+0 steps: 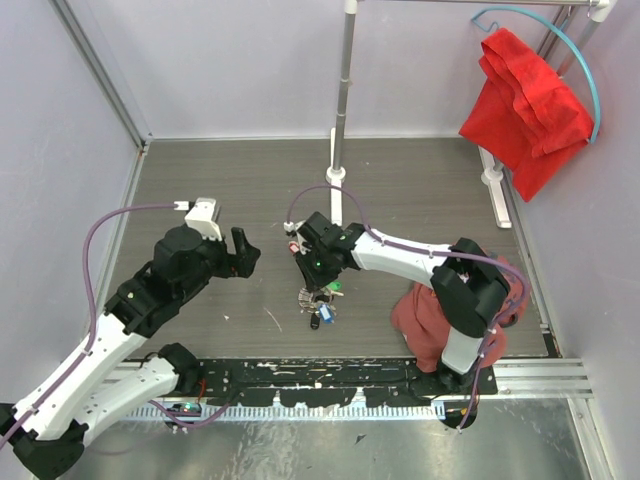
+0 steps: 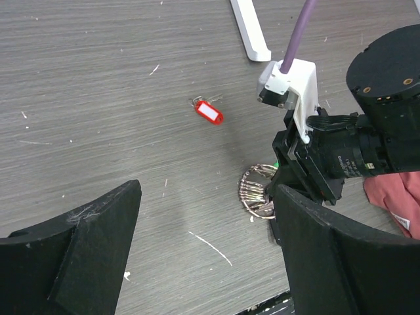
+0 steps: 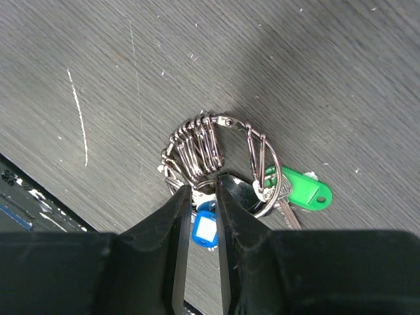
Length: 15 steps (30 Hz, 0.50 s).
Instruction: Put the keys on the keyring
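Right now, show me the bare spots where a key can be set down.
Bare: the dark wooden table between the white pole base and the left wall, and between that base and the white rail. Crowded: the silver wire keyring with green-tagged key and blue-tagged key, under the right arm's jaws.

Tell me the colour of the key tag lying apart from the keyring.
Red key tag, white label; best in the left wrist view.

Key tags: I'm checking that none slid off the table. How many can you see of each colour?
Red tag: 1
Green tag: 1
Blue tag: 1
Total: 3. The green and blue ones lie at the keyring; the red one lies apart from it.
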Available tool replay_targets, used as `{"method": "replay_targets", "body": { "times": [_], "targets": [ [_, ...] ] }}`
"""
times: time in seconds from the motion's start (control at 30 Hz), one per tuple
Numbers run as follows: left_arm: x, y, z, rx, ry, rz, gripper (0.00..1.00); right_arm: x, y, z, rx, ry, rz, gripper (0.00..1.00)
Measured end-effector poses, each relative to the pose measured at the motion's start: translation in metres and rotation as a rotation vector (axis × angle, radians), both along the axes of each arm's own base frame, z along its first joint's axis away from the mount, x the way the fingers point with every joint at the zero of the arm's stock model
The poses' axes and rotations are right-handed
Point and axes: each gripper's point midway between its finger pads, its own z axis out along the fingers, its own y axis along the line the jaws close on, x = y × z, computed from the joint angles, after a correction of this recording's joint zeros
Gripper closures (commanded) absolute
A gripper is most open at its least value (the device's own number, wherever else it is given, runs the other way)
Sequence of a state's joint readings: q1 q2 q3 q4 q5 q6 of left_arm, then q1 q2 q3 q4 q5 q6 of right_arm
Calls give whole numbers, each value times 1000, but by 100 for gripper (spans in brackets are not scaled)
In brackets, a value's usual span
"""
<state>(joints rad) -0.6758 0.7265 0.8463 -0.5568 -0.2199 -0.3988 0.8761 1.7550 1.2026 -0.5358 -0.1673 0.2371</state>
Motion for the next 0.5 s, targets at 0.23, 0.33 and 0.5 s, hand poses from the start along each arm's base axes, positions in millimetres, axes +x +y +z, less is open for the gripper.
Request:
{"method": "replay_targets", "body": {
  "times": [0.23, 0.33, 0.5],
  "targets": [
    [1, -1, -5, 14, 17, 0, 12, -2, 1, -15, -24, 38, -10, 73],
    [1, -1, -5, 14, 16, 0, 12, -2, 3, -17, -21, 47, -14, 73],
    [1, -1, -5, 14, 14, -1, 12, -1, 5, -22, -24, 53, -18, 72]
  ]
}}
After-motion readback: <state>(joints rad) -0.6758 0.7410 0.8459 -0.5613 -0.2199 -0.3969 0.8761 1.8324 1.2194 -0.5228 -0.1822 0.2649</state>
